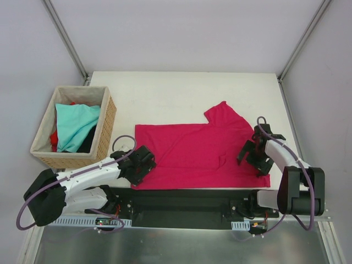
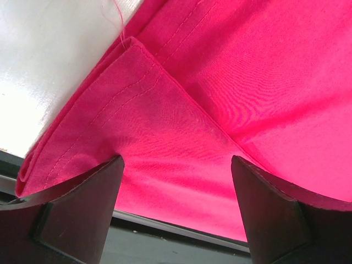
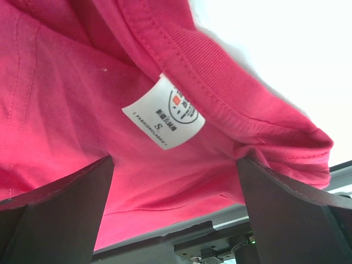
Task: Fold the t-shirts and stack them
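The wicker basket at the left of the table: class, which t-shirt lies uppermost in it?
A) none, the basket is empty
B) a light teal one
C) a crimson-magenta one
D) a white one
B: the top view shows a light teal t-shirt lying uppermost in the wicker basket, while the crimson-magenta t-shirt is spread out on the table.

The pink-red t-shirt (image 1: 198, 151) lies flat on the table (image 1: 165, 99) in front of me. It is folded over, and one sleeve pokes out at the far right. Its white tag (image 3: 163, 111) says S. The light teal t-shirt (image 1: 77, 125) sits bunched up in the basket (image 1: 107, 124). A bit of the red t-shirt (image 1: 54, 137) peeks out beside it.
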{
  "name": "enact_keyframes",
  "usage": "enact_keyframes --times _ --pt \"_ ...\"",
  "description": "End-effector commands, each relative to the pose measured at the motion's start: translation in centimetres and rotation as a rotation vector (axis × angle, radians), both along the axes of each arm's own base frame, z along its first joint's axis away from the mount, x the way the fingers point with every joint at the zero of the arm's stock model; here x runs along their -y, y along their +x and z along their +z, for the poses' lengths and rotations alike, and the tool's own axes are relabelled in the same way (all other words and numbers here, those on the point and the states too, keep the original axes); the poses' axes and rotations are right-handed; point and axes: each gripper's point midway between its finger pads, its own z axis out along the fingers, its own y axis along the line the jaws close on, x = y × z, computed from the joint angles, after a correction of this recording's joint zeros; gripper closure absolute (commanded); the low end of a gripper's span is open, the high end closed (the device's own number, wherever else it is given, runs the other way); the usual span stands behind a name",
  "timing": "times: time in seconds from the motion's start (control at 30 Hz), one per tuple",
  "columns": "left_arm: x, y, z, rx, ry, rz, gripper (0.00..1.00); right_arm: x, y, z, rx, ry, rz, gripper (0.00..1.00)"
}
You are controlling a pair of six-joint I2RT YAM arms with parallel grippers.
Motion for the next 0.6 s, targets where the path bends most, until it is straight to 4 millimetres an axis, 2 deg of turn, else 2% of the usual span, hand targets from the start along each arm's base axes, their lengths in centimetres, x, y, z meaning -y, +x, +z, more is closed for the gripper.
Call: enact_keyframes --times 0.0,0.17,0.2,0.23,0.27,0.3,0.33,0.37,0.4,0.47,0.5,0.53,0.57 --pt "-5.6 -3.6 -1.9 -0.131 0.249 -0.029 0.18 0.6 -0.7 0.6 -0.008 -0.025 -0.031 0.00" --pt "-5.6 -2.9 -1.5 -0.103 0.264 -0.052 0.17 0.4 -0.8 1.1 0.013 -0.015 -0.037 0.01" --pt "-5.0 -2.3 -0.8 -0.081 0.258 -0.067 0.17 0.0 -1.0 1.5 0.006 0.007 -0.028 0.00" --pt "-4.7 -1.8 -0.4 -0.064 0.258 -0.085 0.17 -0.3 -0.3 2.6 0.033 0.024 -0.015 0.00" --pt "-4.5 -1.3 0.2 -0.051 0.270 -0.133 0.17 -0.5 0.3 4.0 0.086 0.032 0.012 0.00" --pt "-3.5 0.3 1.7 0.003 0.259 -0.153 0.16 -0.9 0.4 5.3 0.106 0.054 0.030 0.00" --pt "-2.9 1.2 2.8 0.035 0.259 -0.178 0.16 -0.9 2.3 8.2 0.199 0.053 0.050 0.01" --pt "-2.4 2.0 3.8 0.060 0.280 -0.244 0.16 -0.8 2.9 10.3 0.268 0.046 0.087 0.01" --pt "-0.8 4.1 6.5 0.136 0.255 -0.266 0.15 -0.9 3.3 11.7 0.301 0.049 0.117 0.00" --pt "-0.1 6.4 8.9 0.190 0.308 -0.359 0.14 -1.6 6.1 16.1 0.419 0.070 0.186 0.00" --pt "1.3 8.2 11.8 0.257 0.282 -0.373 0.14 -1.8 6.9 17.2 0.435 0.082 0.199 0.00" --pt "1.5 9.3 13.0 0.278 0.288 -0.384 0.14 -2.1 7.8 18.0 0.451 0.095 0.210 0.00" --pt "1.8 10.1 13.4 0.278 0.308 -0.422 0.13 -2.3 9.1 19.7 0.494 0.105 0.224 0.00"
